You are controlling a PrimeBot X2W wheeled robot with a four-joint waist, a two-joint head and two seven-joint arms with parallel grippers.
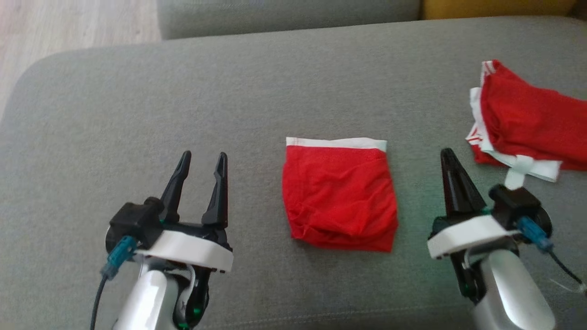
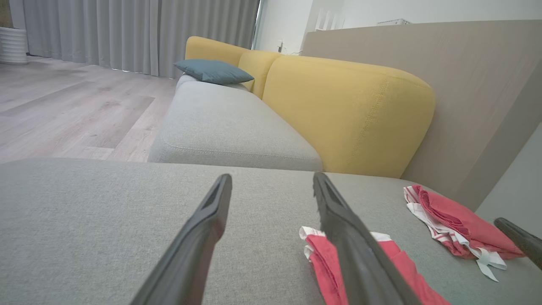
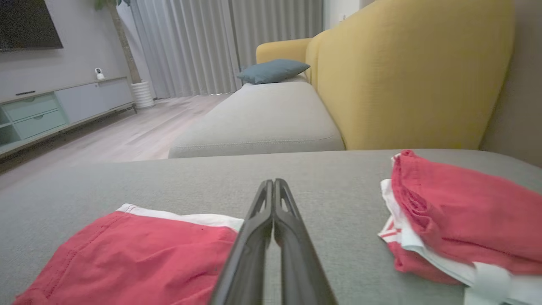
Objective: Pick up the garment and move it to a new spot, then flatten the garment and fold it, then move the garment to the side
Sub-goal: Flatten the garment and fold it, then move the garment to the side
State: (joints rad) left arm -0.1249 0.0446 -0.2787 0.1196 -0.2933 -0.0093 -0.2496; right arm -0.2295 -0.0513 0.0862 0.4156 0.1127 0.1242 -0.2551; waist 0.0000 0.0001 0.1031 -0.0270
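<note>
- The head view looks down on the folded red garment (image 1: 339, 197), which lies flat in the middle of the grey sofa seat (image 1: 183, 91).
- The wrist views take in a yellow backrest (image 2: 347, 110) and a blue pillow (image 2: 214, 71).
- The garment lies between the grippers, touching neither. The left gripper (image 1: 204, 156) has its fingers apart and empty. The right gripper (image 1: 447, 155), nearer, has its fingers pressed together.
- A second red pile (image 1: 527, 119) lies to the right gripper's outer side.
</note>
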